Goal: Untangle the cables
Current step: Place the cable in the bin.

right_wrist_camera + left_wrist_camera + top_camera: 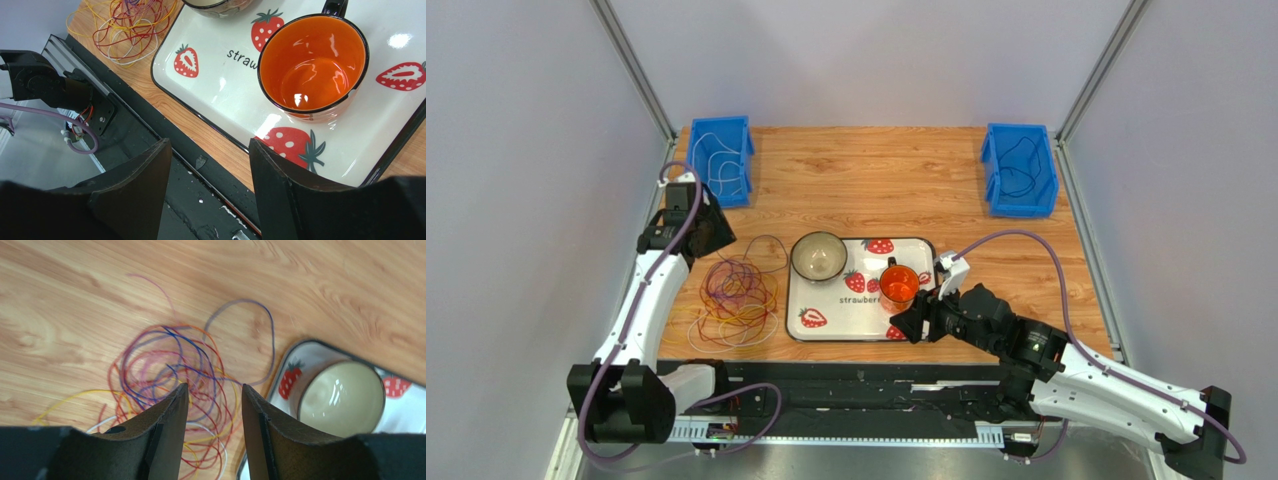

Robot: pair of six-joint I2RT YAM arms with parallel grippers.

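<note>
Only the top view is showing two blue bins [748, 165], one wire [711, 160] lying in each. The left wrist view is resolving the cables [175, 375] as one tangled heap on the wood beside one tray [826, 325], which is carrying one bowl [818, 256] and one mug [898, 285]. The left gripper [214, 395] over the heap and the right gripper [210, 150] near the tray are both gaping, grasping nothing.

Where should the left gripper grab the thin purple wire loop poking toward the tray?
Likely the outer arc of the thin purple wire loop, lying alone on the wooden tabletop between the coloured wire tangle and the strawberry-print tray. Bring the left gripper straight down, jaws across the strand; elsewhere other wires cross it.
</note>
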